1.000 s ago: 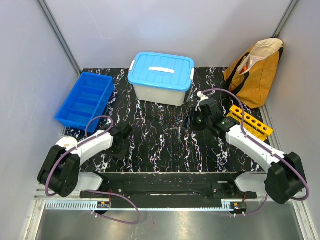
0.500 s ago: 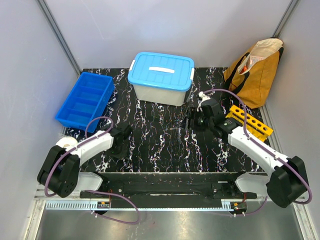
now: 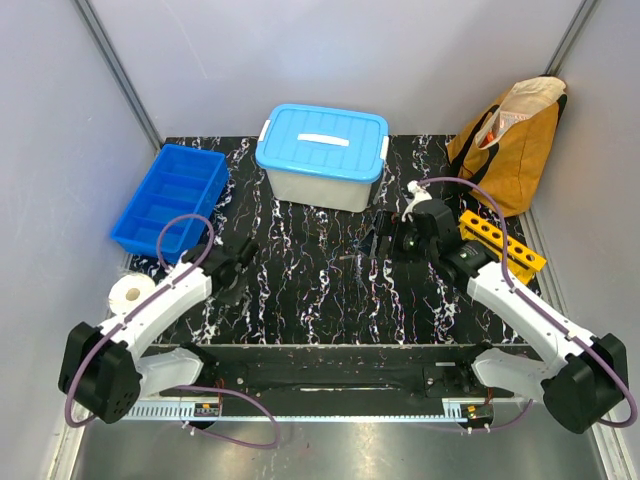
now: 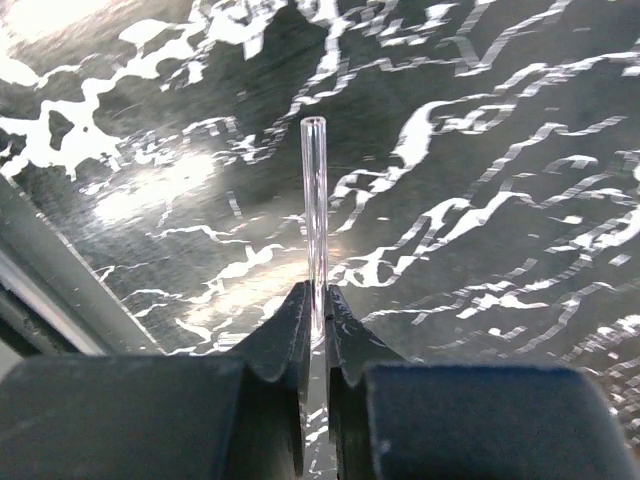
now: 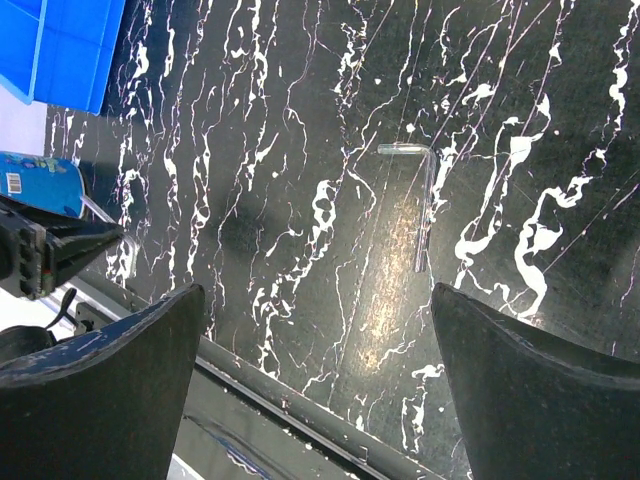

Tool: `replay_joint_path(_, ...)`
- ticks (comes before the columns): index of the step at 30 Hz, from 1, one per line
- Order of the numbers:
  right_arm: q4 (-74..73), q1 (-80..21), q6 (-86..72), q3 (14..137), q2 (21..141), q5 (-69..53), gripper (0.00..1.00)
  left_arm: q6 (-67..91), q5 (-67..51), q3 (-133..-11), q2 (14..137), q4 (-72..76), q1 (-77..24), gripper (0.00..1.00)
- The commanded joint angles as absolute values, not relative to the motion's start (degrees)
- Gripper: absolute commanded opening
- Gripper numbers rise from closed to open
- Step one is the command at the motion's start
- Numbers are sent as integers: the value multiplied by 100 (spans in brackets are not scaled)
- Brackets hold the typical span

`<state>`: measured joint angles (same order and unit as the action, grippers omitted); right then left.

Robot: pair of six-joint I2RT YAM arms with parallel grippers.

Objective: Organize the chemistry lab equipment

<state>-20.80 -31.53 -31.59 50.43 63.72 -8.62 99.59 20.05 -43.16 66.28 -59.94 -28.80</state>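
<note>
My left gripper (image 4: 316, 300) is shut on a thin transparent tube (image 4: 315, 200) that sticks straight out beyond the fingertips, over the black marbled table. In the top view the left gripper (image 3: 232, 272) hangs over the table's left front. My right gripper (image 5: 318, 290) is open wide with nothing between its fingers. A bent transparent tube (image 5: 425, 200) lies on the table beyond it. Seen from above, the right gripper (image 3: 392, 238) is right of the table's centre, beside the yellow-orange rack (image 3: 502, 241) with round holes.
A large white tub with a blue lid (image 3: 322, 155) stands at the back centre. At the left edge sits a blue divided tray (image 3: 170, 200). A mustard bag (image 3: 510, 140) leans in the back right corner. A white roll-shaped thing (image 3: 127, 294) lies by the left arm.
The right gripper's jaws have spread wide and it has shifted slightly right. The left arm has swung so that its base link sits lower left, uncovering the white roll. The left jaws closed further.
</note>
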Motion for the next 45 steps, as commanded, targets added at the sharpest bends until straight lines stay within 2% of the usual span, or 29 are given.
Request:
replay_joint_path(1, -2109, -3191, -3261, 5194, 6223, -739, 100, 9257, 2969, -5043, 6364, -6082, -2909, 0)
replay_joint_path(6, -2127, -3199, -3314, 5203, 6196, -686, 100, 8536, 3970, -5799, 6337, -6223, -2752, 0)
replay_joint_path(9, -2162, -3199, -3270, 5264, 6170, -668, 100, 8009, 4148, -6221, 6451, -6127, -2331, 0)
replay_joint_path(17, -2066, -3199, -3234, 5317, 6108, -536, 100, 6339, 3332, -7092, 7224, -5090, -556, 0)
replay_joint_path(24, -2039, -3199, -3129, 5388, 6223, -580, 100, 6012, 2313, -7917, 8427, -4545, 702, 0)
replay_joint_path(34, -1978, -3199, -2980, 5537, 6293, -387, 100, 5933, 1636, -9078, 10290, -4281, 1362, 0)
replay_joint_path(45, -1978, -3199, -2821, 5634, 6671, -71, 100, 5854, 1468, -9387, 11206, -4008, 1591, 0)
